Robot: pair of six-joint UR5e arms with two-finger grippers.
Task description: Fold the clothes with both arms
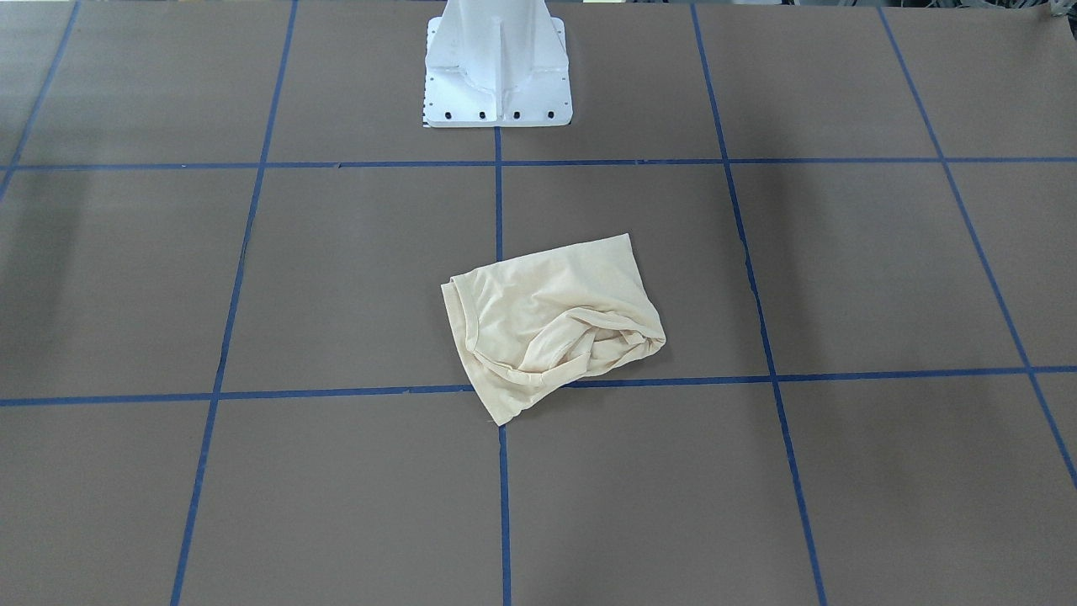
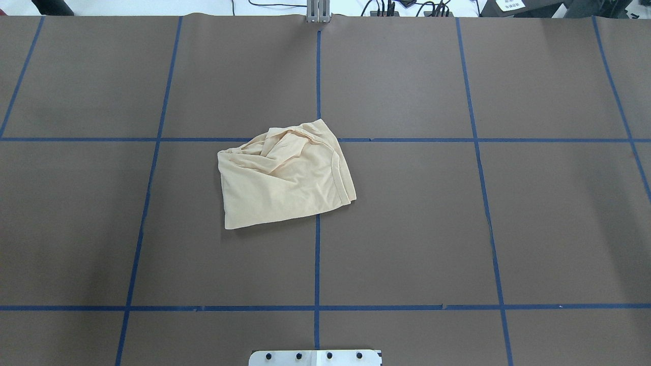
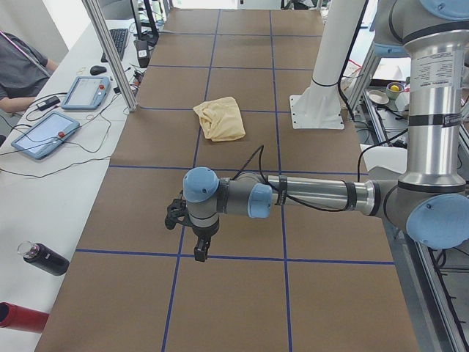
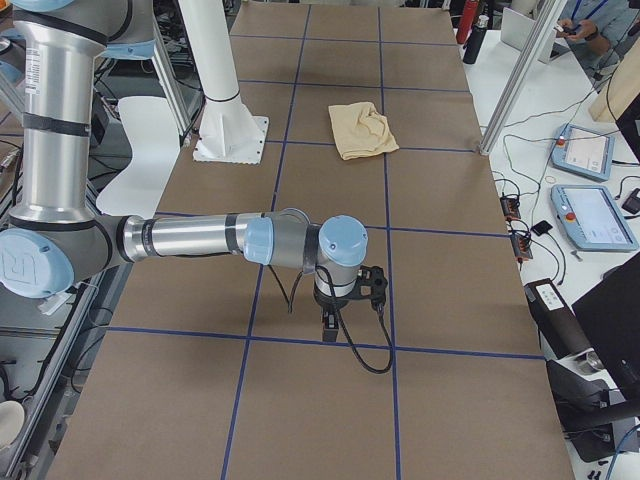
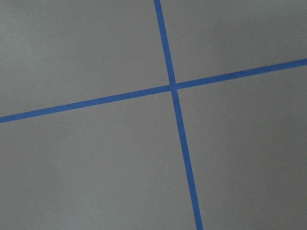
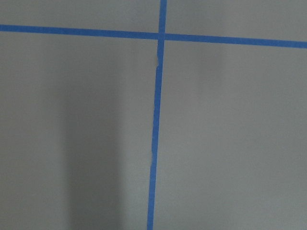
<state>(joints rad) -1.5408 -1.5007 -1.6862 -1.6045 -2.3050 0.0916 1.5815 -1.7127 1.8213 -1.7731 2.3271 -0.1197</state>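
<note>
Overhead exterior is showing the shirt point(image 2: 285, 175) lying bunched mid-table. I'm judging it thin, limp and light, so I'm favouring its free corners. My left pincer point(image 3: 198, 249) and right pincer point(image 4: 328, 328) are hanging well apart from it, carrying nothing I can see — how open they are, I cannot tell.

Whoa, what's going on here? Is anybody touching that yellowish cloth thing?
Nobody is touching it at this moment. The cream shirt lies bunched up and loosely folded near the middle of the brown table. The robot's left arm and right arm each reach out over bare table at opposite ends, far from the shirt, with no cloth in them. The folding looks only roughly done.
</note>
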